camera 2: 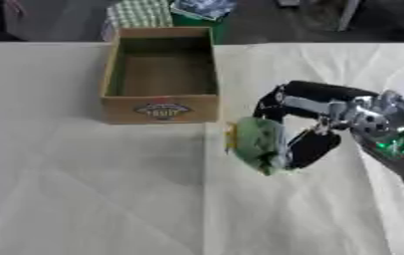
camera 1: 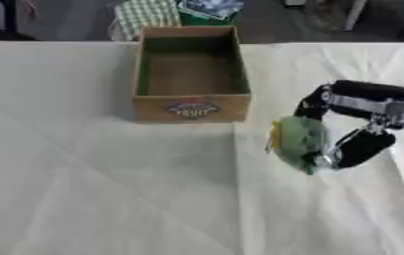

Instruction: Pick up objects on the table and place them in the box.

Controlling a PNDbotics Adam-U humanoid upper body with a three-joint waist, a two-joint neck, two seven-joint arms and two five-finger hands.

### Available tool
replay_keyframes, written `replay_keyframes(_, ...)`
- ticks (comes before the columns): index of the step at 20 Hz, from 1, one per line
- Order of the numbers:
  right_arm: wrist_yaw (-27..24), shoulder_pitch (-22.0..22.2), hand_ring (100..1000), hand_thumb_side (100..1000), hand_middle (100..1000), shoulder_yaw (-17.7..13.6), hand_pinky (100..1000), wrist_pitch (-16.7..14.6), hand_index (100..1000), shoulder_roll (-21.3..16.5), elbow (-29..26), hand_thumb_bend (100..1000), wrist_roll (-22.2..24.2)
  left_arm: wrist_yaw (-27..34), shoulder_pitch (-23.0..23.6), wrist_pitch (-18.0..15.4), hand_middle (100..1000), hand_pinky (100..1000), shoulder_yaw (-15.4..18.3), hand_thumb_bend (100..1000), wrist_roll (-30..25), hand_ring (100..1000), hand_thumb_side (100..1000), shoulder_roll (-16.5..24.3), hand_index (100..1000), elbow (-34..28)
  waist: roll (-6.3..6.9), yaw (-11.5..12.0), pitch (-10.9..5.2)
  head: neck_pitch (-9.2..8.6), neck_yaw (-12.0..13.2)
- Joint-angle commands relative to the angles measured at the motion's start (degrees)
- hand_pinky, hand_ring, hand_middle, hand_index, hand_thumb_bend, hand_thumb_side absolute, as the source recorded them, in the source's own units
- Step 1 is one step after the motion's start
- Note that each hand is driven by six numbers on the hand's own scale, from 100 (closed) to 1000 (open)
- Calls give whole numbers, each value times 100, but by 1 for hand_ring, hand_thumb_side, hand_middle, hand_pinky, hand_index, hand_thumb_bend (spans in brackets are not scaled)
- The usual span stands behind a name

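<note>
1. Right arm enters from the right edge, black with silver joints, forearm angled toward the box [camera 2: 160,74] but stopping short of it, off its near right corner.
2. Right hand [camera 2: 303,124] sits nearer than the box's front wall and to its right; fingers [camera 1: 314,102] arch over the top, thumb [camera 1: 360,147] curls beneath.
3. Fingers and thumb are curled round a green object [camera 1: 299,143], held on the side of the hand facing the box.
4. Left arm and hand: out of sight in both views.

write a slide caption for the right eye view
Right hand holds a green object near the open cardboard box.
</note>
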Motion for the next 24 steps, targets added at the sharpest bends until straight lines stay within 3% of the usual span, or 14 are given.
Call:
replay_keyframes(1, -201, -216, 604, 100, 388, -308, 802, 62, 568, -228, -185, 100, -243, -8, -10, -3, 584, 808, 49, 150, 8, 610, 622, 102, 796, -123, 13, 8, -74, -52, 8)
replay_keyframes(6, -178, -780, 601, 100, 403, -433, 785, 212, 577, -127, -40, 100, -564, -2, -8, -6, 583, 809, 44, 151, -4, 610, 622, 109, 796, -123, 1, 38, -51, -99, -41)
replay_keyframes(10, 129, -1480, 592, 100, 403, -306, 771, 162, 577, 242, 546, 100, -758, 14, 19, -7, 583, 809, 31, 154, -46, 609, 622, 95, 795, -123, 18, 68, -34, -110, -91)
replay_keyframes(14, 557, -2185, 594, 100, 407, -208, 785, -70, 584, 905, 1530, 100, -880, 47, 20, -12, 583, 808, 2, 154, -87, 609, 623, 91, 795, -123, 45, 130, -22, -149, -186)
replay_keyframes(24, 1983, -3410, 601, 100, 412, -445, 784, -824, 587, 2367, 4132, 100, -1689, 150, -26, 7, 582, 811, -83, 156, -213, 608, 622, 52, 795, -123, 37, 402, 58, -209, -447)
